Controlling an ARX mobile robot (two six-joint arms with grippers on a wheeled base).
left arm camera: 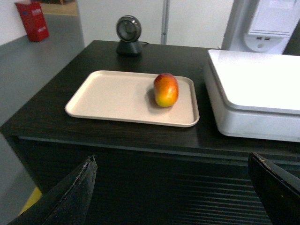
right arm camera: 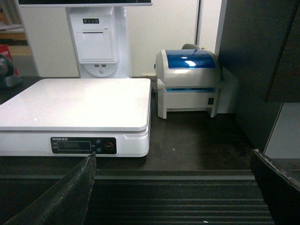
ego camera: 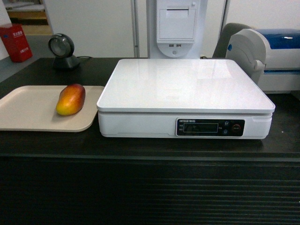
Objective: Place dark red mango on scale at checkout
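We see the dark red mango point(ego camera: 71, 99) lying on its side on a beige tray point(ego camera: 28, 110), near the tray's right edge, its red end pointing away from us and its yellow-orange end toward us. The tray sits on the checkout point(ego camera: 150, 187) counter just left of the scale point(ego camera: 185, 84), whose white platform carries nothing. From our left wrist view, the left gripper point(left arm camera: 180, 192) has its two dark fingers spread wide at the bottom corners of the picture, holding nothing; the mango lies ahead of it and above, well apart, roughly in line with the gap between the fingers (slightly toward the left finger). Our right gripper point(right arm camera: 180, 190) is likewise spread and holding nothing, in front of the ribbed counter face, with the scale's display point(right arm camera: 83, 146) ahead to its left and a white printer with a blue lid point(right arm camera: 187, 82) behind the scale's right side. A round black scanner point(ego camera: 62, 50) stands at the counter's far left.
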